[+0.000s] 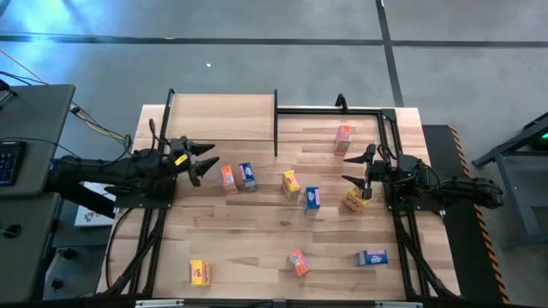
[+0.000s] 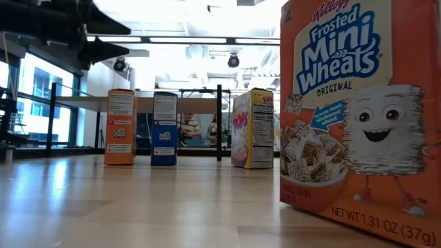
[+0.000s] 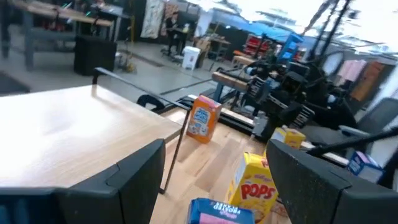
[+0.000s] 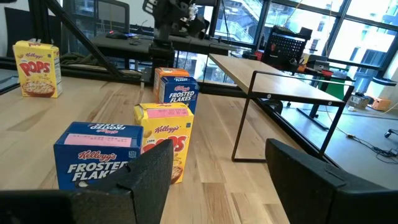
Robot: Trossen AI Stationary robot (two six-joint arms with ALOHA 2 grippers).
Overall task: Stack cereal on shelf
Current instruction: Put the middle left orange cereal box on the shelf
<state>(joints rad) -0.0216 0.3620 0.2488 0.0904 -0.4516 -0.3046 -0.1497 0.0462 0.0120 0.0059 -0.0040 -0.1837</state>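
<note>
Shelf (image 1: 223, 115), upper left of the high view, carries no boxes; cereal boxes (image 1: 312, 198) are scattered mid-table. Left gripper (image 1: 208, 163) and right gripper (image 1: 348, 169) both spread, empty. Step: first pick. Next likely: left closes on orange box (image 1: 228, 178).

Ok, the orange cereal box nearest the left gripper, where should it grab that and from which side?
Probably grip the orange box near its top, left gripper coming from above, jaws on its two broad faces. It stands upright and is thinnest that way; the low view shows a gap to the blue box for a jaw.
</note>
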